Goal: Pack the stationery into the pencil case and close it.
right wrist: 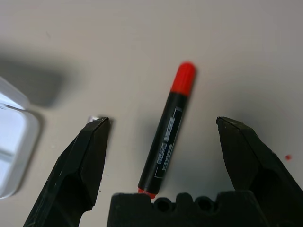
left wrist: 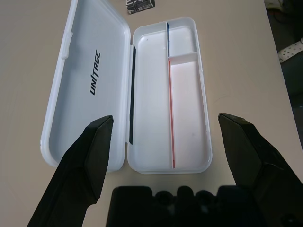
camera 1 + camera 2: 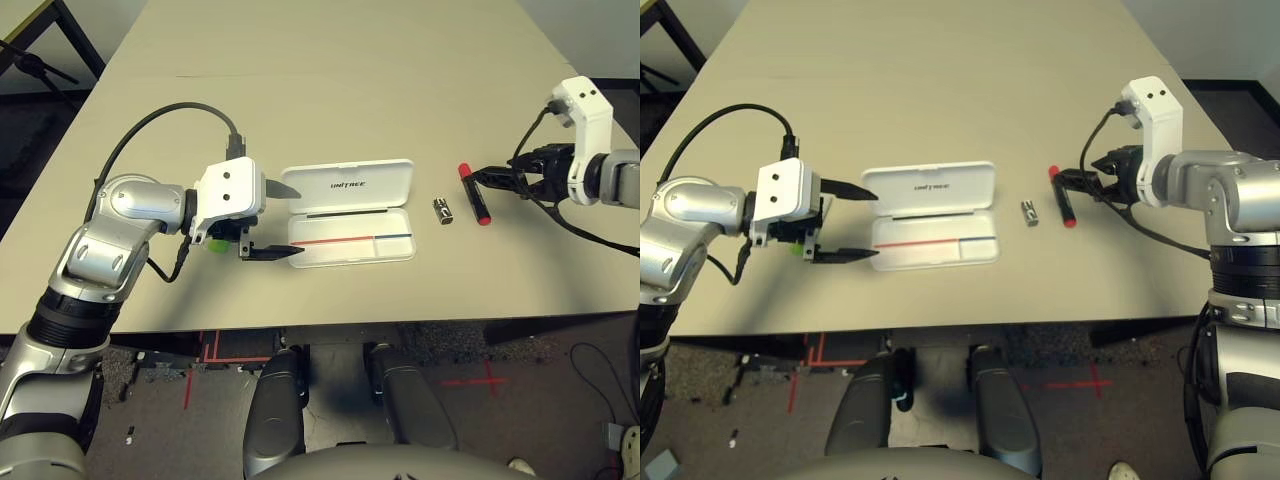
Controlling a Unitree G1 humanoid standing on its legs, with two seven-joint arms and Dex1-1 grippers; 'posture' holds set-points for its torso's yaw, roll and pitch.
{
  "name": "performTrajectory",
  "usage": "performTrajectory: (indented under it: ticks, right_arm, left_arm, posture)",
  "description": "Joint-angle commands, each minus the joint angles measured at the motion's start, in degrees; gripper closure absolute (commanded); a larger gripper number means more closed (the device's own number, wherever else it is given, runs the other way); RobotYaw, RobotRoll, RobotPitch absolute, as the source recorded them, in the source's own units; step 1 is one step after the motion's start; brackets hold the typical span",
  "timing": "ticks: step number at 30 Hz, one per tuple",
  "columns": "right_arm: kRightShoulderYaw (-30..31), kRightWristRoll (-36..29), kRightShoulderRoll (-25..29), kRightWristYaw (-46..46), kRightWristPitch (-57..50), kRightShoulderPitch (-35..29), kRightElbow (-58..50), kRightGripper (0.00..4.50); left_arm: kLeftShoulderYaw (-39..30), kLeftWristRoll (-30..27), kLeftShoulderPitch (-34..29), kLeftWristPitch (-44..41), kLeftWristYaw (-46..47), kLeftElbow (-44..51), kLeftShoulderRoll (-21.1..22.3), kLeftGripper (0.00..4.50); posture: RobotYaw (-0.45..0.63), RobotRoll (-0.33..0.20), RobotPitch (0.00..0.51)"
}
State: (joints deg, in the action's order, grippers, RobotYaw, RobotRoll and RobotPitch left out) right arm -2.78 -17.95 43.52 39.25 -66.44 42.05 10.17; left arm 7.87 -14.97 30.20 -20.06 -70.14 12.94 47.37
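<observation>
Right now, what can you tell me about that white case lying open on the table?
The pencil case is a flat white case with rounded corners, looking like hard plastic. It lies open on the table, its lid folded flat away from the robot, with dark "UNITREE" lettering. The tray has dividers edged in red and blue, and its compartments look empty. The open left gripper straddles its left end; whether it touches is unclear.

A pale beige table (image 3: 330,90) stands over a dark speckled floor (image 3: 480,370) marked with red tape lines (image 3: 478,380).

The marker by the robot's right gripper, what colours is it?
The marker has a black body with red at both ends, clearest in the right wrist view.
</observation>
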Motion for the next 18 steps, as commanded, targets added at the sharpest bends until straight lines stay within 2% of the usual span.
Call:
performTrajectory:
  ticks: [1, 15, 18]
  right_arm:
    - [1.6, 1.7, -1.3, -1.7, 1.5, 0.7, 4.0, 0.00]
    - [5.4, 6.7, -6.1, -1.8, 10.7, 4.0, 18.3, 0.00]
    - [5.4, 7.3, -6.4, -1.4, 11.2, 4.2, 19.1, 0.66]
  left_arm:
    - [1.3, -0.1, 0.8, -1.1, 0.1, 1.1, -0.4, 0.03]
    - [0.9, -1.0, 1.5, -6.0, 1.2, 5.6, -0.2, 0.03]
    - [0.8, -1.1, 1.3, -6.3, 1.2, 6.0, 0.0, 0.00]
  posture:
    - [-0.06, 0.000, 0.182]
    - [-0.04, 0.000, 0.173]
    - [-0.04, 0.000, 0.173]
